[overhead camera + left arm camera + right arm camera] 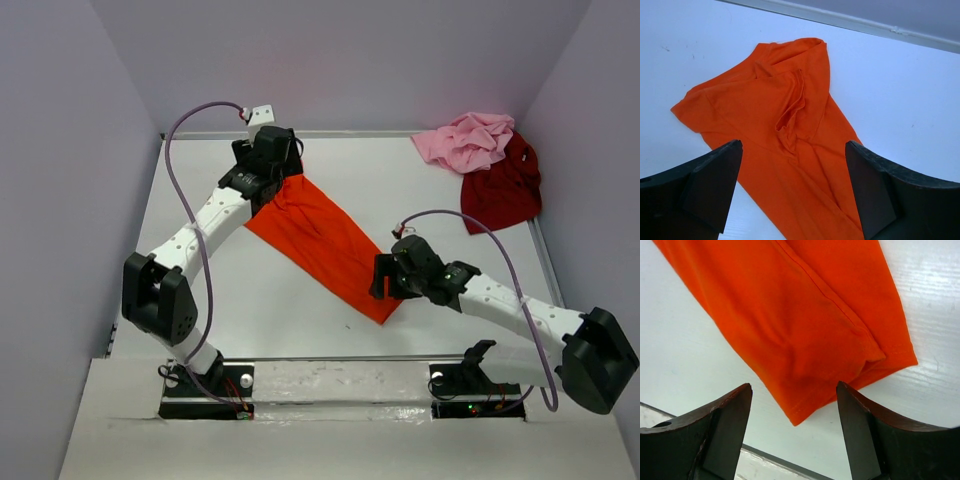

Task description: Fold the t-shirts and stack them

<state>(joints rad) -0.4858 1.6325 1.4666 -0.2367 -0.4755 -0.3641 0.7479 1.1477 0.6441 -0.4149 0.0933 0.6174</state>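
The orange t-shirt (320,240) lies on the white table as a long diagonal band, folded lengthwise, running from the far left to near the middle front. My left gripper (272,172) hovers open over its far, collar end (765,100), fingers (705,185) astride the cloth with nothing between them. My right gripper (383,283) stands open over the near hem corner (805,315), and its fingers (875,435) do not touch the cloth. The pink t-shirt (465,140) lies crumpled at the far right, partly on the dark red t-shirt (503,190).
Grey walls close in the table (200,300) on the left, back and right. A metal rail (850,22) runs along the far edge. A raised white strip (330,375) with both arm bases borders the near edge. Cables loop above each arm.
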